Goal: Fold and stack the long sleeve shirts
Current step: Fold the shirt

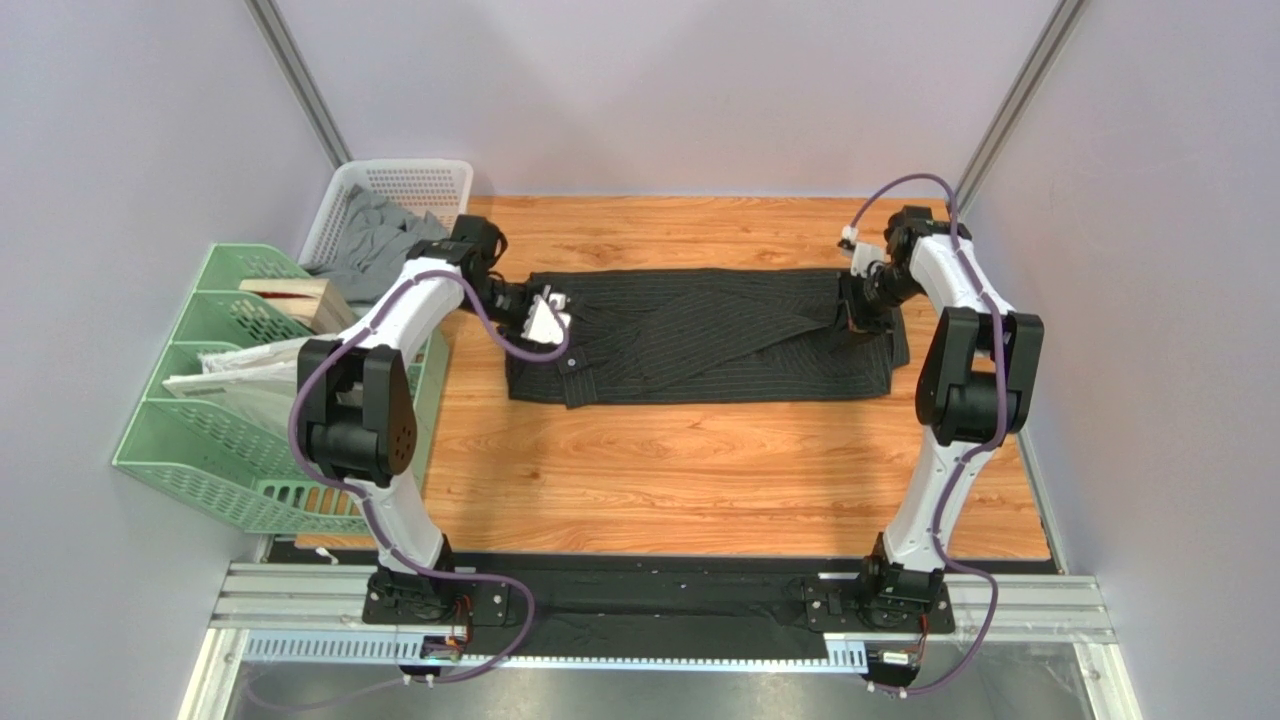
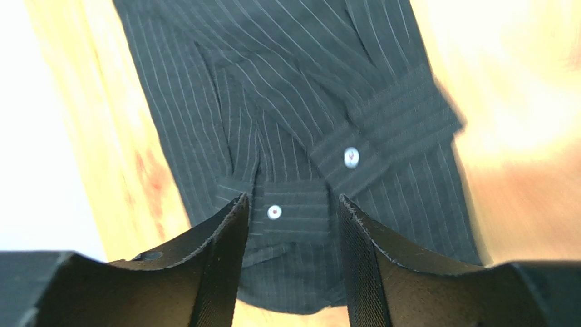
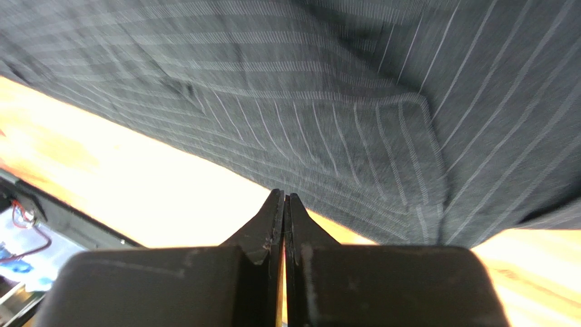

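Rail (image 1: 661, 600) with the arm bases sits nearest, along the near edge; wood-grain surface (image 1: 676, 480) beyond, pale lilac walls around; long sleeve shirt (image 1: 706, 338) lies as a wide dark band across the far half, sleeves crossed on top; broad strip of wood shows between shirt and rail; green file rack (image 1: 196, 435) and white basket (image 1: 398, 188) crowd the left edge (grey cloth in the basket); left pincer (image 2: 292, 201) jaws apart over the buttoned cuffs, gripping nothing; right pincer (image 3: 283, 199) fully closed at the shirt's right end, nothing between its tips.
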`<action>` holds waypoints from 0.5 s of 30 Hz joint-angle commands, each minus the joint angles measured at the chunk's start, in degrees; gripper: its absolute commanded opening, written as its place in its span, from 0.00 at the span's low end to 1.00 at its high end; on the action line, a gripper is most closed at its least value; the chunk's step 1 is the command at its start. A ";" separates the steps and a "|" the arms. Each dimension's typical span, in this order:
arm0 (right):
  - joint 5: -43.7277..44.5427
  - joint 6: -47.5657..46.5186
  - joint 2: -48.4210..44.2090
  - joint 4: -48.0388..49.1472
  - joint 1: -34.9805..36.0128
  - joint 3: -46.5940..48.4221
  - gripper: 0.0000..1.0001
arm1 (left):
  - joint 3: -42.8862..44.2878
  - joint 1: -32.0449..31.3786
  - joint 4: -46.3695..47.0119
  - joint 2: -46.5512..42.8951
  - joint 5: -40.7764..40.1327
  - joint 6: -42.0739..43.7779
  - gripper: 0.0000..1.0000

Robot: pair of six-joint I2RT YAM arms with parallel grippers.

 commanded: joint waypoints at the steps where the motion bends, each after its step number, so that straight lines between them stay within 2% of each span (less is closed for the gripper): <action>1: -2.60 -0.85 -0.48 0.28 1.24 7.74 0.02 | 6.14 -6.27 -3.00 -1.43 -0.44 -29.38 0.56; 2: -2.69 -0.76 -0.04 0.54 1.60 8.90 0.03 | 6.76 -7.41 -3.19 -0.90 -0.80 -38.04 0.56; 4: -3.22 -1.03 0.93 0.46 2.99 11.44 0.08 | 8.34 -8.03 -3.19 1.20 -3.26 -46.87 0.55; 5: -3.05 -1.03 2.07 0.46 3.61 13.89 0.11 | 8.96 -7.94 -3.28 2.00 -4.13 -54.75 0.55; 6: -2.79 -1.11 2.60 0.55 4.23 15.31 0.19 | 9.49 -8.03 -2.49 3.66 -7.89 -58.48 0.54; 7: -2.17 -1.38 3.13 0.55 5.54 16.54 0.21 | 10.36 -7.94 -2.05 4.63 -10.19 -64.96 0.54; 9: -1.38 -1.99 4.80 0.55 6.69 19.36 0.26 | 12.03 -7.94 -2.57 7.87 -15.62 -69.05 0.53; 15: 1.43 -3.57 9.19 -0.77 9.42 24.11 0.27 | 16.61 -7.68 -5.29 13.60 -19.96 -73.45 0.53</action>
